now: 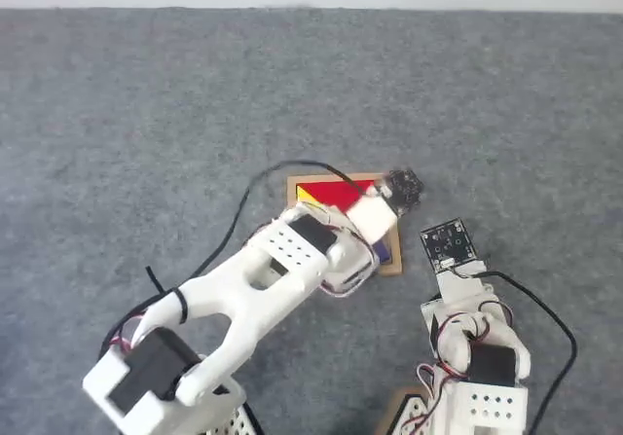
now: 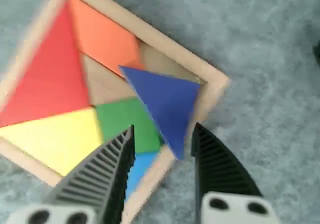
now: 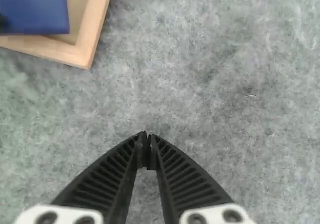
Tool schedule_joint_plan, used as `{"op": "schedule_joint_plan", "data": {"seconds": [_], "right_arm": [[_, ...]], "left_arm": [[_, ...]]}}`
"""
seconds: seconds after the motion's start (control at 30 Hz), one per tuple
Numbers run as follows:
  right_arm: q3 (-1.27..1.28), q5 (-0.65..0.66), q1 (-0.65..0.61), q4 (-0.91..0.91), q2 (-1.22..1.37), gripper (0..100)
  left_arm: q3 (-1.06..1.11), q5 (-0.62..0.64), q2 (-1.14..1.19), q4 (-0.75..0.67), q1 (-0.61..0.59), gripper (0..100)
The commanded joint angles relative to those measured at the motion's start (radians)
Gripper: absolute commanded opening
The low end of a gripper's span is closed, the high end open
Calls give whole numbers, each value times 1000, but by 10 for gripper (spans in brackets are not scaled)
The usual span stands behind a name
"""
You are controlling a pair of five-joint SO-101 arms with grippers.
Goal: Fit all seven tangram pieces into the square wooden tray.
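Observation:
The square wooden tray (image 2: 165, 38) holds a red triangle (image 2: 47, 73), an orange piece (image 2: 102, 36), a yellow triangle (image 2: 60, 136), a green square (image 2: 127, 121) and a light blue piece (image 2: 140, 164). A dark blue triangle (image 2: 167, 101) lies askew over the tray's corner, one edge on the rim. My left gripper (image 2: 164, 129) hovers open over it, a finger on either side of its tip. Bare wood (image 2: 105, 83) shows in the middle. My right gripper (image 3: 146, 136) is shut over the carpet beside the tray's corner (image 3: 82, 43).
Grey carpet (image 1: 146, 114) covers the whole table. In the high view the left arm (image 1: 273, 279) stretches over the tray (image 1: 391, 265), and the right arm (image 1: 458, 299) stands just right of it. A cable (image 1: 545, 318) loops off at the right.

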Motion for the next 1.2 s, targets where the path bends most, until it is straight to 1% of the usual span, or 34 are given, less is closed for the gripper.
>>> {"op": "schedule_joint_plan", "data": {"seconds": [0.0,0.13,0.2,0.57,0.73,1.17], "right_arm": [[17,8,-4,2,-15,8],[17,8,-4,2,-15,8],[17,8,-4,2,-15,8],[17,8,-4,2,-15,8],[17,8,-4,2,-15,8],[17,8,-4,2,-15,8]], "left_arm": [[2,-11,18,-31,14,181],[-71,-11,132,-28,-40,180],[-113,-11,172,-26,-46,180],[-182,-104,170,-31,-44,180],[-231,-107,183,-28,-44,180],[-231,-103,170,-32,-44,180]]}}
